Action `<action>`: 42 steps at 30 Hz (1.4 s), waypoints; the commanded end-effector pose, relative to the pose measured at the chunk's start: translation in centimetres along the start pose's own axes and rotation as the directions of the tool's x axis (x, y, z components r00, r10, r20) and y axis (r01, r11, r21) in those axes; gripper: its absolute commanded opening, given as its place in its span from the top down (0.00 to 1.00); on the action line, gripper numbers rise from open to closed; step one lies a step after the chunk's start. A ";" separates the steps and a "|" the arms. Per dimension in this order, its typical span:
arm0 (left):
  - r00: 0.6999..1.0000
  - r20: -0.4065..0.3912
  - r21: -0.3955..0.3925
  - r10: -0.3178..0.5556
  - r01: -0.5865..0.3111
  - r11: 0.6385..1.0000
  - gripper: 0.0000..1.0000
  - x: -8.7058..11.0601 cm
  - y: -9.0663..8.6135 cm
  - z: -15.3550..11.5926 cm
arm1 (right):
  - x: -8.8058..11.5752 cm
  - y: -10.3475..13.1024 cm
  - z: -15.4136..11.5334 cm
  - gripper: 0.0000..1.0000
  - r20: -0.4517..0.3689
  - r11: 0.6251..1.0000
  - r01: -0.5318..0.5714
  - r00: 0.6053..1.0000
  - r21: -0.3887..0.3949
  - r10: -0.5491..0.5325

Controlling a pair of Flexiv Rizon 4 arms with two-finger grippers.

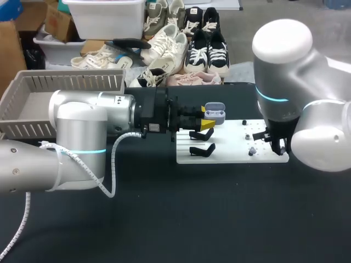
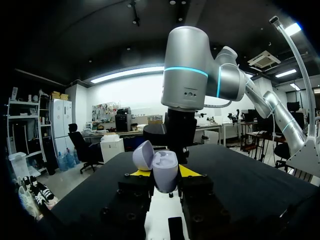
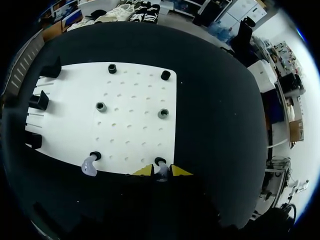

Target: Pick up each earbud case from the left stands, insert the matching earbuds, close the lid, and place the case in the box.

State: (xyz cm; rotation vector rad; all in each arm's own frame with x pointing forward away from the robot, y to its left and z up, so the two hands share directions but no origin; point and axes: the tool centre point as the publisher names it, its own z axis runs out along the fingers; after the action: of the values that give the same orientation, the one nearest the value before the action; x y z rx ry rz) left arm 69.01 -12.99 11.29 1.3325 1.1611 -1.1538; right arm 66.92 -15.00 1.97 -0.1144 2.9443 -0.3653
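Head view: one lavender earbud case (image 1: 214, 113), lid up, clamped between the yellow tips of the left gripper (image 1: 207, 125) above the white board (image 1: 230, 156). Two black stands (image 1: 202, 149) in sight on the board's left part, under and just beside that gripper. One slatted box (image 1: 71, 82) at the far left of the black table (image 1: 164, 219), well apart from the case. Right gripper (image 1: 278, 147) down at the board's right edge, opening not readable here.

Left wrist view: the same single case, open lid (image 2: 143, 155) tipped to one side, held from both sides. Right arm (image 2: 185, 85) upright just ahead.

Right wrist view: six round sockets (image 3: 101, 106) counted on the board, three stands along one side edge. Two earbuds: one earbud (image 3: 161, 171) at the nearest socket, pinched between narrow yellow tips; a second earbud (image 3: 89, 167) at the next socket, just beside the gripper. Black tabletop all around the board.
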 end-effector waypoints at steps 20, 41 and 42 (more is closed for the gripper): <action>1.000 0.001 0.003 0.000 0.000 1.000 1.00 0.1 0.1 0.0 | 0.4 -0.1 -2.1 1.00 0.018 1.000 -0.009 1.000 0.016 0.008; 1.000 0.001 0.003 0.000 0.000 1.000 1.00 0.1 0.1 0.0 | 0.8 1.7 -8.7 1.00 0.049 0.998 0.042 0.998 -0.047 -0.040; 1.000 0.001 0.003 0.000 0.000 1.000 1.00 0.1 0.1 0.0 | 0.8 1.8 -8.8 1.00 0.048 0.998 0.046 0.998 -0.049 -0.043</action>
State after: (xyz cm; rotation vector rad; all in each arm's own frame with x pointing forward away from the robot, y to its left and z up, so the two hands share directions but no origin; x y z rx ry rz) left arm 69.02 -13.00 11.29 1.3325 1.1611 -1.1539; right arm 64.85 -11.44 9.30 -0.1945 2.9085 -0.2851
